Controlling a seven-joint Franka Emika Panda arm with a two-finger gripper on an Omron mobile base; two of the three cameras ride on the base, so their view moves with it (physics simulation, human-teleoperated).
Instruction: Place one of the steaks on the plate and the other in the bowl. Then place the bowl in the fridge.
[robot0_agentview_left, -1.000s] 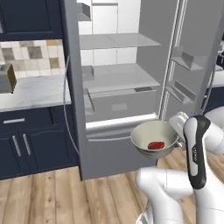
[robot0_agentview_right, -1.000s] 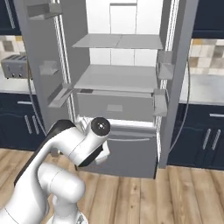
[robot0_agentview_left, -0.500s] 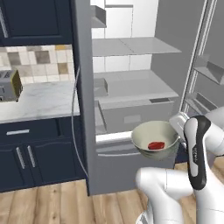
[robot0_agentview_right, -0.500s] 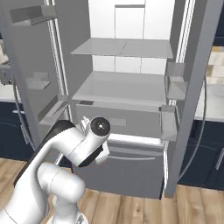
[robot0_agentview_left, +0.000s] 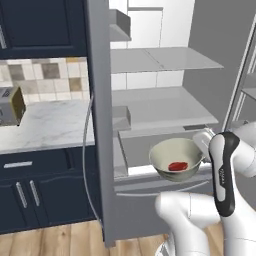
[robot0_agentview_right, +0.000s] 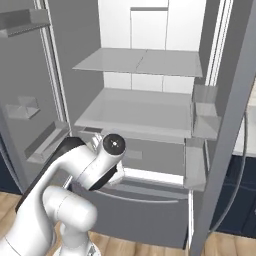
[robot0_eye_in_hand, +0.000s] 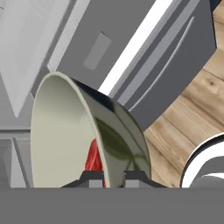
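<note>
Left base view: the bowl (robot0_agentview_left: 177, 159) is held up in the air in front of the open fridge (robot0_agentview_left: 165, 107), roughly level w/ the drawer front below the lower shelf (robot0_agentview_left: 160, 106). One steak (robot0_agentview_left: 177, 166) can be seen lying on the cream bottom of the bowl, a bit right of centre. The bowl's right rim is met by the white arm, and the pincer's white body can be seen there, but its fingers are largely hidden by the rim from this side. Further left, a marble bench (robot0_agentview_left: 45, 125) w/ a toaster (robot0_agentview_left: 11, 105) on it, navy cabinets (robot0_agentview_left: 40, 190) underneath, tiled wall behind. Wood floor (robot0_agentview_left: 55, 242) at the bottom.

Right base view: fridge interior is seen straight on, both doors swung open, two pale shelves inside and door bins (robot0_agentview_right: 206, 116) on the right door. The arm's elbow is parked in front of the bottom drawer (robot0_agentview_right: 145, 207); bowl and pincer are blocked by it.

Hand view: the pincer (robot0_eye_in_hand: 113, 178) is clamped narrow on the bowl's rim, one finger inside the wall and one outside, so the bowl is gripped by its edge. The grey-olive outside faces right, cream inside faces left. A red sliver of the steak is visible inside, just next to the inner finger (robot0_eye_in_hand: 94, 179). Behind the bowl the fridge's drawer front and a bright strip are seen, w/ wood floor at right.
</note>
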